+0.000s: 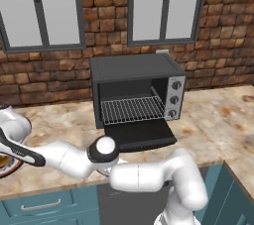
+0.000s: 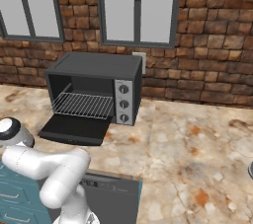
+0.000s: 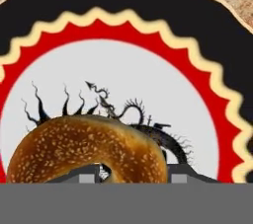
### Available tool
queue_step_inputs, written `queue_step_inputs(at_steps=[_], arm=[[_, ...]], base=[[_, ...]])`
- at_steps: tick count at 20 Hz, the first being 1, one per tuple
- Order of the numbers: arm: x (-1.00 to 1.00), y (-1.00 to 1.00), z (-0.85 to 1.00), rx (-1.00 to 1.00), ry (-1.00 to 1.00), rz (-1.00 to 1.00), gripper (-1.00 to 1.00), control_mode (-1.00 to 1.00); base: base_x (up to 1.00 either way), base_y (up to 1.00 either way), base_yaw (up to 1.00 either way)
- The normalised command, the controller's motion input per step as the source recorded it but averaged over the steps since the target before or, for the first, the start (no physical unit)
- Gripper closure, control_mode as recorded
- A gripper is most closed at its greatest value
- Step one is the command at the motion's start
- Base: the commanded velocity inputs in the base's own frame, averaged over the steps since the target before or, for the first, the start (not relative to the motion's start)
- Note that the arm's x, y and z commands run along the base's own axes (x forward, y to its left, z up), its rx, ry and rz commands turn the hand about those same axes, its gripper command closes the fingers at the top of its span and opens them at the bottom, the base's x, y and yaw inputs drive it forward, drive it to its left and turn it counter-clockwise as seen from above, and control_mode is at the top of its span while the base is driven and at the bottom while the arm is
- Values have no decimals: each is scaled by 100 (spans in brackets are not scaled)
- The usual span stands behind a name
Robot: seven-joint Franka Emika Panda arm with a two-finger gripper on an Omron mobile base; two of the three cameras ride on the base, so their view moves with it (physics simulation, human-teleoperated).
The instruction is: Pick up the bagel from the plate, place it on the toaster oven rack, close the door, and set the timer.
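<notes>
The bagel [image 3: 84, 151] is a golden-brown seeded ring lying on the plate [image 3: 123, 11], which has a black rim, a red ring and a dark pattern on white. My gripper [image 3: 134, 176] is down on the bagel. One fingertip [image 3: 89, 174] stands at the bagel's hole and the other outside its right side, shut on that part of the ring. In the left base view the hand reaches to the plate [image 1: 6, 168] at the far left edge. The toaster oven rack [image 1: 131, 109] sits in the open oven, with the door [image 1: 141, 135] folded down flat.
The dark toaster oven [image 1: 136, 70] stands against the brick wall with three knobs [image 1: 174, 99] on its right side. The marble counter [image 2: 197, 149] stretches to the right of it. Blue cabinet fronts [image 1: 44, 204] run below the counter's edge.
</notes>
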Motion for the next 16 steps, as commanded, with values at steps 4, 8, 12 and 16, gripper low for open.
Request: queue_step_inputs(at_steps=[4,8,12,16], arm=[[-13,0,40,-2,0,-1,100,-100],[-7,-7,52,0,1,-1,100,-100],[-21,-41,48,0,7,-7,100,-100],[-38,-53,44,0,5,-13,100,-100]], base=[[0,0,0],[0,0,0],[0,0,0],[0,0,0]])
